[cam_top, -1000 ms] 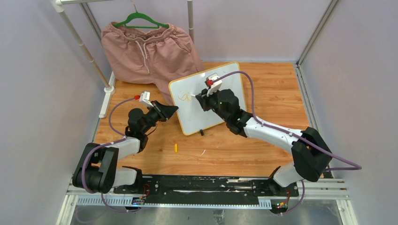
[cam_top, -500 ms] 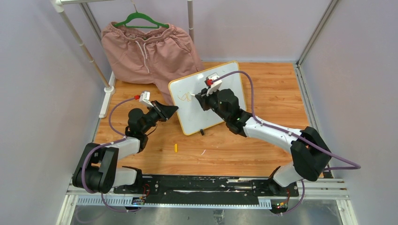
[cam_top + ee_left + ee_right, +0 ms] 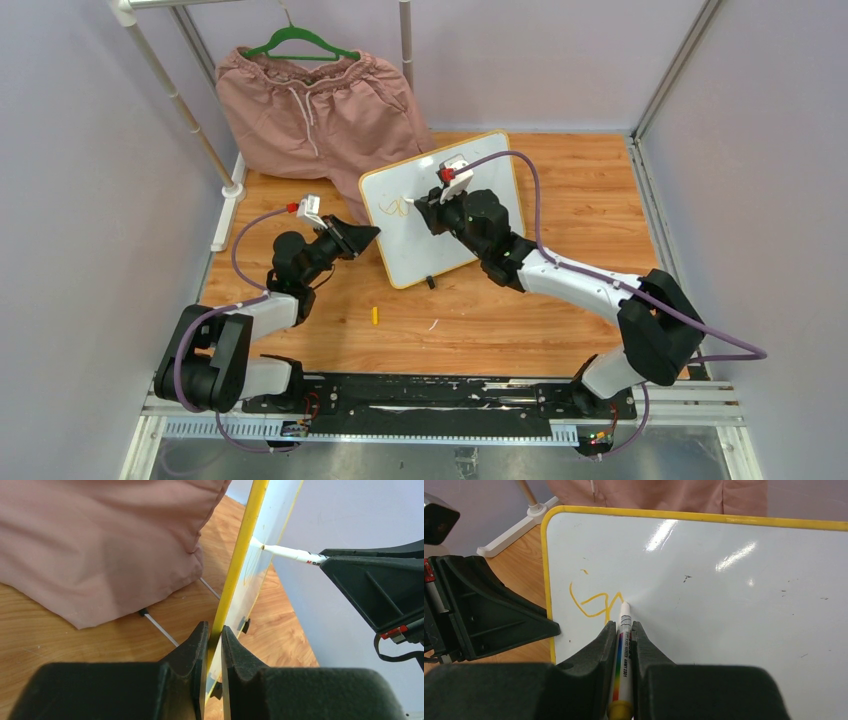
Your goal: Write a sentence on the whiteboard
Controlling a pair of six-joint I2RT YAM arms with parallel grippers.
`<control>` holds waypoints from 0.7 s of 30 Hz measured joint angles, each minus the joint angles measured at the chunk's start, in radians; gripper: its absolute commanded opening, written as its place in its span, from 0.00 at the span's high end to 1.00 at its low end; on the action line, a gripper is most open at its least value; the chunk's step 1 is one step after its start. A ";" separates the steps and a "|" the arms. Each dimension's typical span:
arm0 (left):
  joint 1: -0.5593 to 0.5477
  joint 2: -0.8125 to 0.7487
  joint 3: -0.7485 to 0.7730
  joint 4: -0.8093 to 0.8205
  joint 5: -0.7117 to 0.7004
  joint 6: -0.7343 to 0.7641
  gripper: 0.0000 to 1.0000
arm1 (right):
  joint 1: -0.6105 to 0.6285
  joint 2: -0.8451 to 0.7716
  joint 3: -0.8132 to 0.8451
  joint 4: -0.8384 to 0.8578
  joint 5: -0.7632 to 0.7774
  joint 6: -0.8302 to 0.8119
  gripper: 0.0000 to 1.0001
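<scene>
Right gripper clenched on a marker, tip touching the whiteboard beside the first orange strokes of the sentence. Left gripper clamps the board's yellow edge, propping it tilted on the table. Board appears light, stiff, slick-faced: best gripped by its frame.

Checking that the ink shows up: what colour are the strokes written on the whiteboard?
Yellow-orange strokes on the whiteboard; the right wrist view shows them best.
</scene>
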 measured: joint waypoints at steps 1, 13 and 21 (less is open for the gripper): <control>0.000 0.000 -0.002 0.001 0.000 0.000 1.00 | 0.000 0.000 0.000 0.001 -0.002 0.000 1.00; 0.000 0.000 -0.003 0.006 0.003 0.000 1.00 | 0.000 0.006 0.000 0.027 -0.022 0.002 1.00; 0.000 0.000 -0.003 0.008 0.009 0.003 1.00 | -0.004 -0.050 -0.050 0.024 0.007 0.001 1.00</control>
